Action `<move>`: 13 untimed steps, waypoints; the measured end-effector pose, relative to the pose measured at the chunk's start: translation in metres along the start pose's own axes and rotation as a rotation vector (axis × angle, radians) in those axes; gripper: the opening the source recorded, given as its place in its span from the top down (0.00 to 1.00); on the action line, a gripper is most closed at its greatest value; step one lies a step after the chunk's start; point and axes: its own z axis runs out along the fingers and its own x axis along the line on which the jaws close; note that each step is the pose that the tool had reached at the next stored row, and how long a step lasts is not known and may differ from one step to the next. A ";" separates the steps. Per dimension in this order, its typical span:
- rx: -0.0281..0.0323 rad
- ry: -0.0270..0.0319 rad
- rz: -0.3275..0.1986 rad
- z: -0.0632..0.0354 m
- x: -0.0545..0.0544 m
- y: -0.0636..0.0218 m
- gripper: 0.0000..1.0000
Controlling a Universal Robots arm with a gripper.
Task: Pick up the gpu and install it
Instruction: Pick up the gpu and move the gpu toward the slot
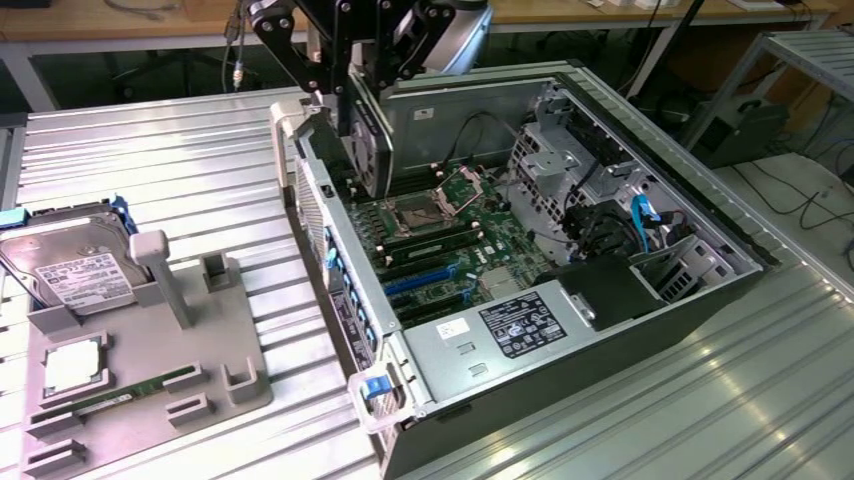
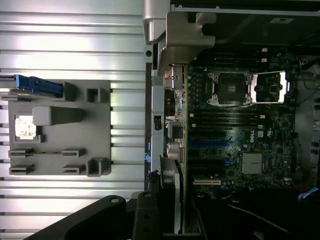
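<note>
Well, the frame edge cuts off the top of the claw (image 1: 358,92) in the exterior view, and its fingertips blur into the dark card. I read it as partly closed, pinching the gpu (image 1: 370,150). The card hangs straight below the claw, its long axis apparently up-and-down, with the lower edge over the motherboard (image 1: 454,250) in the open case (image 1: 747,255). On the wrist view I get it edge-on, a thin strip.

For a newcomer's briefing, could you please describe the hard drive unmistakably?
Find the grey holder on the metal table, at the exterior view's left. The hard drive rests in it: silver, white-labelled, far bigger than the square chip beside it.
</note>
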 end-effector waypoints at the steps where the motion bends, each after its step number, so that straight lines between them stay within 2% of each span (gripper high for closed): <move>1: 0.0000 0.0001 0.000 0.0000 -0.001 0.0000 0.72; 13: 0.0000 0.0001 0.000 0.0003 -0.013 -0.0002 0.72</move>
